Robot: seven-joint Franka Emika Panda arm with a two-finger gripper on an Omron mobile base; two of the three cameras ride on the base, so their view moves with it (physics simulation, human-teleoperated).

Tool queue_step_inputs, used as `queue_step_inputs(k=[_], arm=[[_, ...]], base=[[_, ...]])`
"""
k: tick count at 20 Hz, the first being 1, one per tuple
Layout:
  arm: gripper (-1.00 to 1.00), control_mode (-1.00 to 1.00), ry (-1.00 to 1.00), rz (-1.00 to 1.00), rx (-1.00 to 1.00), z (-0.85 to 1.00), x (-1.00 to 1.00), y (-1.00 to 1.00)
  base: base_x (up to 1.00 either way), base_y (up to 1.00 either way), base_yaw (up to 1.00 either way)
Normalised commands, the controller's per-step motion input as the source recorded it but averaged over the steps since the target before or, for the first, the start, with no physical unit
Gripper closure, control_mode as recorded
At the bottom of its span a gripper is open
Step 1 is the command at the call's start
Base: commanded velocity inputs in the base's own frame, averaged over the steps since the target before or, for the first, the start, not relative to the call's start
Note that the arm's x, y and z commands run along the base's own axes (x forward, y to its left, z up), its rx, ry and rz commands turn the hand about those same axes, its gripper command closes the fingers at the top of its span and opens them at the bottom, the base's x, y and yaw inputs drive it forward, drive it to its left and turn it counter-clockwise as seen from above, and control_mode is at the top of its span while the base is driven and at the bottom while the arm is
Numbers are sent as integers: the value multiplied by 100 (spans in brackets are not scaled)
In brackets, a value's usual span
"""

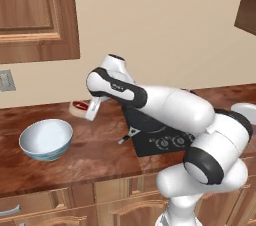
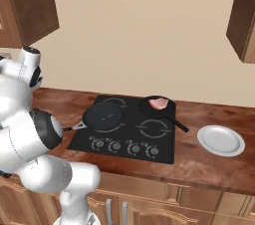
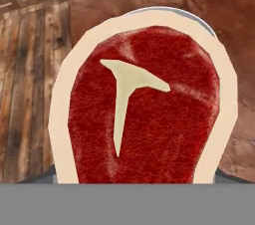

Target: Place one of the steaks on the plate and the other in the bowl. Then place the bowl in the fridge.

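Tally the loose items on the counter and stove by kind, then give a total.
Steaks: 2, one at the gripper, one in the far pan
Pans: 2, far pan and near pan
Bowls: 1
Plates: 1
Total: 6

No readable text, label, brand, number or sign is found in any view. Small dark marks are seen on the white arm's (image 1: 165,102) upper link in the left base view, too blurred to be read. Pale markings are shown beside the cooktop's (image 2: 124,145) knobs in the right base view, too small to be made out.
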Motion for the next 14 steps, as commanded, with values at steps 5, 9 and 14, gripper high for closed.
queue_step_inputs(k=[5,9,14], arm=[[100,-100,-1,0,-2,-27,0,60],[100,-100,0,0,0,-1,0,55],[100,-100,0,-3,-9,-30,0,41]], base=[[0,0,0],[0,0,0],[0,0,0]])
